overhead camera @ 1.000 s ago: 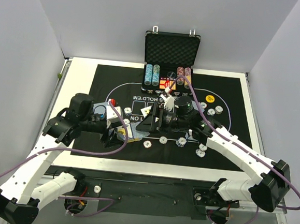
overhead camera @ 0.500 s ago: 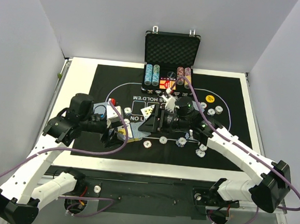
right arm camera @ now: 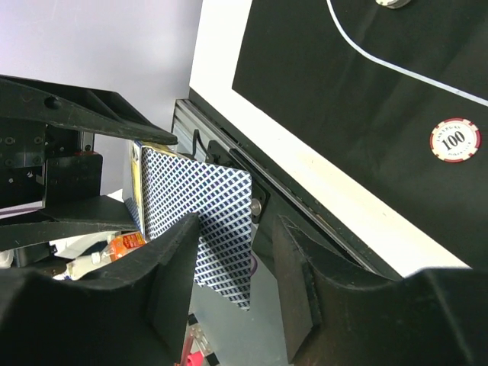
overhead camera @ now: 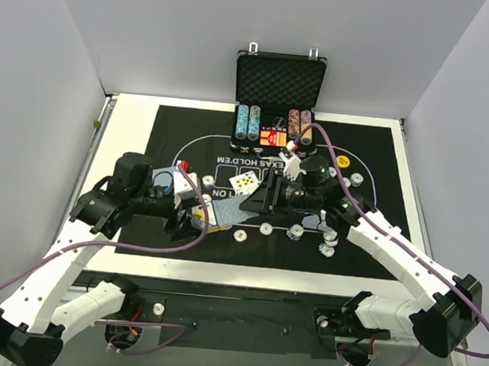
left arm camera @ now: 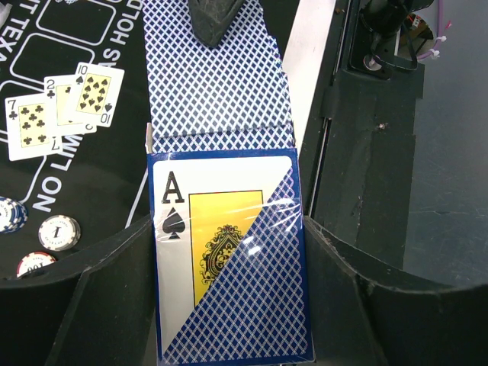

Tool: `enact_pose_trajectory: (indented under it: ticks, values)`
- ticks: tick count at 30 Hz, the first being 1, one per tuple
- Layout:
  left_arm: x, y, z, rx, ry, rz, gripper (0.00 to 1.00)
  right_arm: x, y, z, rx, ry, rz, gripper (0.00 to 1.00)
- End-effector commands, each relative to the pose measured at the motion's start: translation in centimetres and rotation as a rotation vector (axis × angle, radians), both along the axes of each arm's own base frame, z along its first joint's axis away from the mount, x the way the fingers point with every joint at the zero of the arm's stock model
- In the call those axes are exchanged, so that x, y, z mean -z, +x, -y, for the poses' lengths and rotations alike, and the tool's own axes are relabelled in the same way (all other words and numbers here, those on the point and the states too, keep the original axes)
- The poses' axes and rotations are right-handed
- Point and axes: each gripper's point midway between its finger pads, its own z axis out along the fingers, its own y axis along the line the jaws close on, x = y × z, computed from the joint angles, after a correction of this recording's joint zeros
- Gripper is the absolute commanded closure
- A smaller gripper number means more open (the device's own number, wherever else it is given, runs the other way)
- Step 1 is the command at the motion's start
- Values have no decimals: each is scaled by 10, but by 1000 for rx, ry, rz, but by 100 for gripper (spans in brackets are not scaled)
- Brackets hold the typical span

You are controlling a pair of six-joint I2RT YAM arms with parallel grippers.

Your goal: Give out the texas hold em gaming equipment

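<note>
A black "TEXAS HOLD'EM" mat (overhead camera: 172,131) covers the white surface (overhead camera: 134,113); at 12 o'clock sits an open, foam-lined, metal-edged case (overhead camera: 280,80).

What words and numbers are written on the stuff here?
"A" with a spade: card pack
"7", "2", "10": three face-up cards
"NO LIM", "TEXA", "HOLD": black mat
"1": grey chip
"100": red chip
Red-yellow box in the case: too small to read
</note>
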Motion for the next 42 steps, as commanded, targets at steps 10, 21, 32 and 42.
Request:
enact_pose_trajectory:
  ticks: [10,21,32,42]
  values:
    - [-27,2,9,37,-76,92,100,-20,1,22,39,25,27,89]
    - [-27,1,8,37,-74,89,100,-36,4,43,72,22,59,96]
    - [-29,1,8,38,-72,95,100,-41,27,62,147,78,37,100]
    - [-27,1,8,39,-74,95,100,-80,31,59,140,228,75,100]
